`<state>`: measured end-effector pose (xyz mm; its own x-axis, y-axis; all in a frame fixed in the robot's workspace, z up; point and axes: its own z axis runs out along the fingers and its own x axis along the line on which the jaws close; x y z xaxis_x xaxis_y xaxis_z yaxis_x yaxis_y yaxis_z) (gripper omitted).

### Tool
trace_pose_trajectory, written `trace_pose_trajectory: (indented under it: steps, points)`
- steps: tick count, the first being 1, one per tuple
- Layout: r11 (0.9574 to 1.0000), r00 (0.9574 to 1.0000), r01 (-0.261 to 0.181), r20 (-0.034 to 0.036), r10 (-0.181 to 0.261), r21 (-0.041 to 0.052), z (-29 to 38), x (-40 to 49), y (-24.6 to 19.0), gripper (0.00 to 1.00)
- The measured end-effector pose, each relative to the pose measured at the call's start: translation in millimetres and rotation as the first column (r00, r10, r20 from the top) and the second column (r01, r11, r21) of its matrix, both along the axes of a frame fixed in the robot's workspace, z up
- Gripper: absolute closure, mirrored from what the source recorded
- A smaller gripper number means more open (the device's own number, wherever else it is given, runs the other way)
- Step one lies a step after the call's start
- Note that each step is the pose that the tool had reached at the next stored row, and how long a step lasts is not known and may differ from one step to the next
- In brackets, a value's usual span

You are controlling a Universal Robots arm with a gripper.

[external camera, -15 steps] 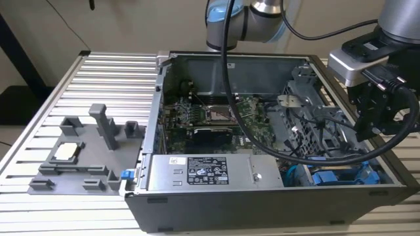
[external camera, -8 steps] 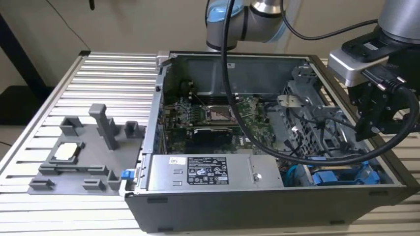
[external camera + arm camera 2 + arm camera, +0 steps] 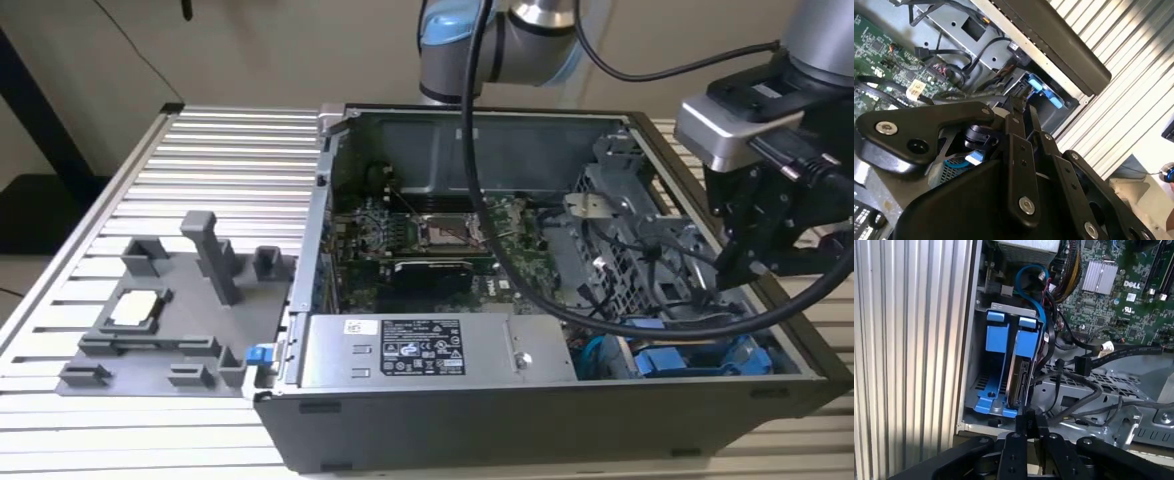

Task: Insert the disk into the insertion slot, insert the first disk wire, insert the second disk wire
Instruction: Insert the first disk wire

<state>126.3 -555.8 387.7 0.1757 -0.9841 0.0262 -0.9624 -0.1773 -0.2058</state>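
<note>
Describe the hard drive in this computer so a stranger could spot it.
In the open computer case, go to the corner beside the grey power-supply box. There the disk sits in the insertion slot; unlike the bare blue fitting beside it, its blue bracket holds a drive.

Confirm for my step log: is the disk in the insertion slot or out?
In. In the first wrist view the disk stands on edge inside the insertion slot, within its grey metal frame.

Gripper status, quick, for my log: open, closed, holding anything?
Black gripper: shut, near the silver-grey disk in its blue carrier; it most likely holds something.
</note>
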Motion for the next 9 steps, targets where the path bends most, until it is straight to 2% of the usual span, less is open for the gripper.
trace_pose_trajectory:
  steps: [3,6,7,8,9]
  points:
    - [1.0,0.9985,0.0,-0.054,0.0,0.0001,-0.1,4.3,-0.8,0.81]
    - [1.0,0.9944,0.0,-0.106,0.0,0.0,-0.2,9.7,-1.3,0.81]
    - [1.0,0.9931,0.0,-0.1174,0.0,0.0,-0.3,12.5,-1.4,0.81]
    - [1.0,0.9925,0.0,-0.1221,0.0,0.0006,-0.4,15.5,-1.7,0.81]
    - [1.0,0.9923,0.0,-0.124,0.0,0.0017,-0.7,17.5,-2.0,0.81]
